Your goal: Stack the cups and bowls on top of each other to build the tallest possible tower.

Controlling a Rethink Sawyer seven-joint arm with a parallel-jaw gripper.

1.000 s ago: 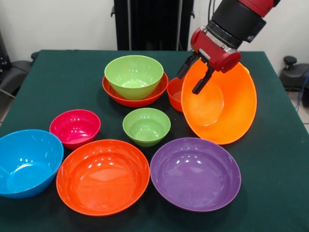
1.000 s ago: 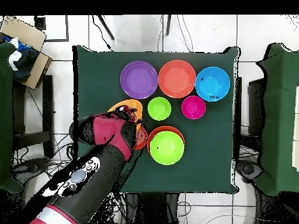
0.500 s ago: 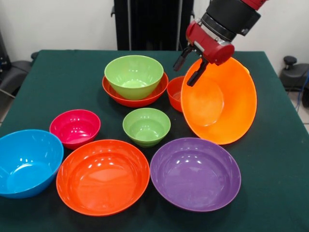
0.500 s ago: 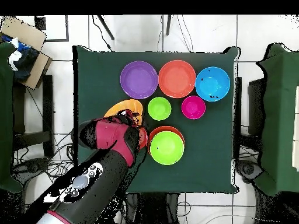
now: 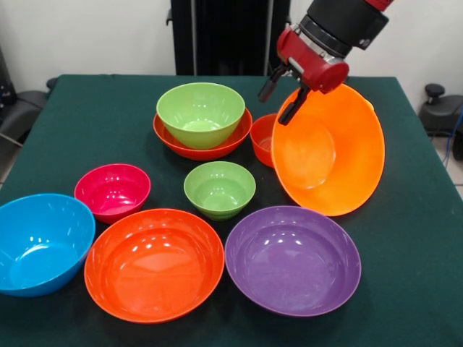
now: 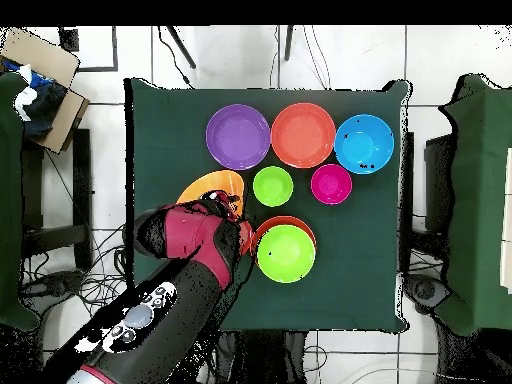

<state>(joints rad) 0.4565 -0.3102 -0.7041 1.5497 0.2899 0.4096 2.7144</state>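
Note:
A large orange bowl (image 5: 333, 152) (image 6: 210, 185) stands tilted on its edge at the right, leaning against a small red-orange bowl (image 5: 261, 139). My gripper (image 5: 275, 107) (image 6: 230, 206) hangs open just above the orange bowl's upper left rim, with nothing between its fingers. To the left, a medium lime green bowl (image 5: 200, 112) (image 6: 286, 252) sits nested in a wide red-orange bowl (image 5: 173, 141). No cups are in view.
Loose bowls fill the front of the table: small green (image 5: 219, 188), magenta (image 5: 112, 191), blue (image 5: 40, 242), large red-orange (image 5: 153, 262) and purple (image 5: 292, 258). Dark green cloth (image 5: 405, 275) covers the table. Other cloth-covered tables stand beside the table in the overhead view.
My gripper has barely moved and still hangs at the orange bowl's rim. The orange bowl keeps its tilted lean. No other bowl has moved.

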